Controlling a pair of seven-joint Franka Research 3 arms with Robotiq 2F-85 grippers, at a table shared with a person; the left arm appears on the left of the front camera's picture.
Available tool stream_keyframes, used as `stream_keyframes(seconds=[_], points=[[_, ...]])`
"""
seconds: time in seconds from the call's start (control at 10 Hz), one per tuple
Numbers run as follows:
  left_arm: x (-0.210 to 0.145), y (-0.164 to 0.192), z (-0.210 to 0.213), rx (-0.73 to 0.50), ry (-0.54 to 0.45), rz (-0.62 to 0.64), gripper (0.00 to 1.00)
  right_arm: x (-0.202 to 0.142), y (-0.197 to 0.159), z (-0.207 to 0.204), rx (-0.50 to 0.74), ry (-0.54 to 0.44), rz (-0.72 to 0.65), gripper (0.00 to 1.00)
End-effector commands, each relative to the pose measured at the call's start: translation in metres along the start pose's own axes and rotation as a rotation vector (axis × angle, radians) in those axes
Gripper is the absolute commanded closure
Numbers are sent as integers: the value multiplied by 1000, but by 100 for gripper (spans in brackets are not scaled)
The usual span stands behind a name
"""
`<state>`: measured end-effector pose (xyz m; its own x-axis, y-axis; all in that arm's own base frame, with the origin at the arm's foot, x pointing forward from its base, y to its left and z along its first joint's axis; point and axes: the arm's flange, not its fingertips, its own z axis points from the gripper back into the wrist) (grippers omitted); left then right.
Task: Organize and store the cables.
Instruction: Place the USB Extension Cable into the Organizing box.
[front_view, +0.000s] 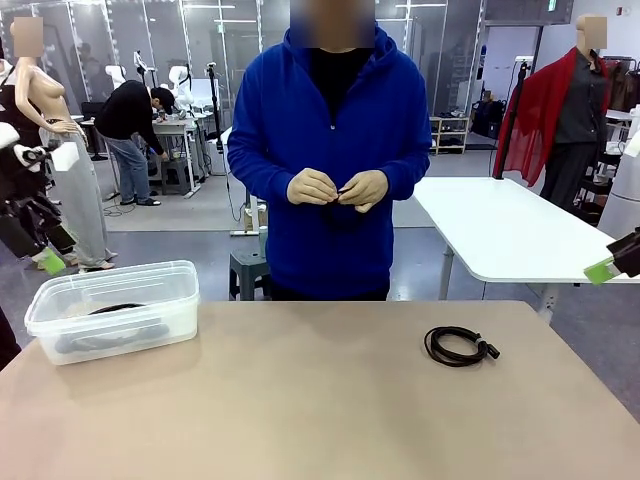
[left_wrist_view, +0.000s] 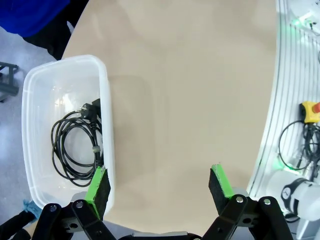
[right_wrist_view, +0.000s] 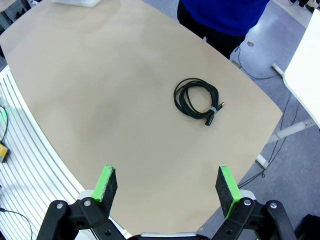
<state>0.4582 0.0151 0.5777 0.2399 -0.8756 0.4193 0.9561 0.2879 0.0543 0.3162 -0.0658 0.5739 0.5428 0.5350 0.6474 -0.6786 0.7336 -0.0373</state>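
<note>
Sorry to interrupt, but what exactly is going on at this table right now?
Cables are being tidied into a clear plastic box. One coiled cable already lies in it; a second cable lies loose on the table toward the robot's right. The person across the table holds something small and dark between both hands. The left gripper and the right gripper hang open above the table, holding nothing.

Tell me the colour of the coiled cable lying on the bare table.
Black; the cable shows best in the right wrist view.
</note>
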Motion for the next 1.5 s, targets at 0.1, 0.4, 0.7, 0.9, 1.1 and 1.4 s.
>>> stream_keyframes(seconds=[0.1, 0.4, 0.7, 0.9, 1.1, 1.4], points=[[-11, -31, -2, 14, -81, -58, 0, -2, -1, 0, 4, -4, 3, 0], [-21, -52, 5, -13, -100, -38, 0, -2, -1, 0, 4, -4, 3, 0], [-49, -65, 18, 37, -104, 47, 0, -2, -1, 0, 4, -4, 3, 0], [-75, -62, 30, 105, -121, 55, 0, -2, -1, 0, 4, -4, 3, 0], [-95, -59, 36, 119, -171, 111, 0, -2, -1, 0, 4, -4, 3, 0], [-101, -59, 39, 138, -190, 114, 0, -2, -1, 0, 4, -4, 3, 0]])
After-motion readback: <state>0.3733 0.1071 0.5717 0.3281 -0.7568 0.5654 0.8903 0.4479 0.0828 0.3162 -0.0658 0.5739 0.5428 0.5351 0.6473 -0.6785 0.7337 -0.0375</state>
